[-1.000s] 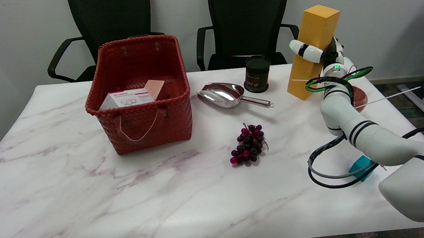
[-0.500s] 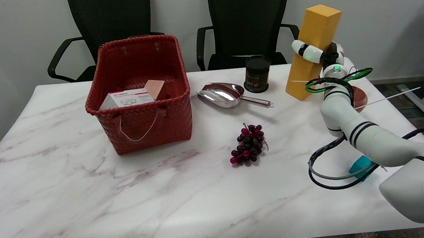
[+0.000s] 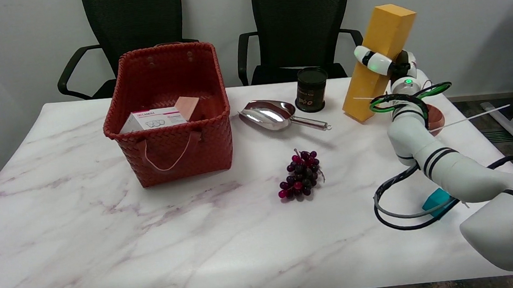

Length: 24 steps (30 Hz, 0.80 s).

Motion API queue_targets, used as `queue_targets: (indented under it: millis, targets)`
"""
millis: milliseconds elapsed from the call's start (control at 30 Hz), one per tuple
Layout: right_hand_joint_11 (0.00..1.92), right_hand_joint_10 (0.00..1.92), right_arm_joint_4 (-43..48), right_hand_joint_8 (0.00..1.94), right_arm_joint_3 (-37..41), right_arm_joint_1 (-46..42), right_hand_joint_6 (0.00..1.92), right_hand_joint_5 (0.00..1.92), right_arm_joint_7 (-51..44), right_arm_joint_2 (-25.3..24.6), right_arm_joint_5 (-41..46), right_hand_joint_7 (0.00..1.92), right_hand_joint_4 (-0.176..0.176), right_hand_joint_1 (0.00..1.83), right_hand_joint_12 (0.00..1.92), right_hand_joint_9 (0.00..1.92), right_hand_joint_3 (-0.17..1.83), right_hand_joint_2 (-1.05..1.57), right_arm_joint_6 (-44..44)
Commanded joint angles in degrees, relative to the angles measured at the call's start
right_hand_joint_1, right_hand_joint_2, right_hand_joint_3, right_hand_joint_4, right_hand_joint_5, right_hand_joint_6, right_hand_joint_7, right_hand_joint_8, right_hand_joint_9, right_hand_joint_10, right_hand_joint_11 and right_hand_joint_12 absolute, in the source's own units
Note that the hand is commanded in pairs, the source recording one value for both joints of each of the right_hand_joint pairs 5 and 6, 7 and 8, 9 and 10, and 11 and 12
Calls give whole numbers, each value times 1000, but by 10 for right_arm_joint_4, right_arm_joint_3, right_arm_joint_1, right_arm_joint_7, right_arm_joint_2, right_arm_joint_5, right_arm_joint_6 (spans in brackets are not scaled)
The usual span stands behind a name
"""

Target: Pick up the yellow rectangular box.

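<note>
single head view, high above table near side, looking down and across toward chairs and wall; medium distance, whole tabletop in frame.

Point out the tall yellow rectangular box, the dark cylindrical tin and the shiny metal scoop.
tall yellow rectangular box (image 3: 385, 35): head view, upper front face.
dark cylindrical tin (image 3: 311, 91): head view, side wall.
shiny metal scoop (image 3: 268, 113): head view, inside the bowl.

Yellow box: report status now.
Right hand grips box mid-length. Box tilted, lower end near the table. Can and scoop left of it, apart.
</note>
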Motion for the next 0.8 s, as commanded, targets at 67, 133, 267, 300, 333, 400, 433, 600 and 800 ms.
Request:
queue_targets:
  millis: [67,133,267,300,333,400,433,600,800]
  targets:
    - [940,769,29,975,2,-12,888,888,6,3,-15,975,0,1272,940,769,871,697,21]
    - [954,788,41,1015,3,-16,905,905,6,4,-22,1015,0,1270,954,788,886,711,26]
    - [1005,896,73,1092,3,-30,969,969,6,8,-27,1092,0,1261,1005,896,928,736,48]
    - [1023,935,79,1108,3,-33,977,977,6,8,-31,1108,0,1281,1023,935,928,744,55]
    - [1065,987,87,1134,3,-36,997,997,6,9,-35,1134,0,1267,1065,987,932,758,62]
    - [1173,1102,106,1205,3,-44,1057,1057,6,10,-41,1205,0,1255,1173,1102,953,785,76]
    - [1217,1148,115,1237,3,-47,1073,1073,6,11,-43,1237,0,1249,1217,1148,957,797,81]
    - [1312,1245,148,1305,3,-54,1129,1129,6,12,-59,1305,0,1239,1312,1245,979,841,104]
    - [1568,1370,175,1369,3,-57,1160,1160,9,13,-76,1369,0,1233,1568,1370,1045,847,118]
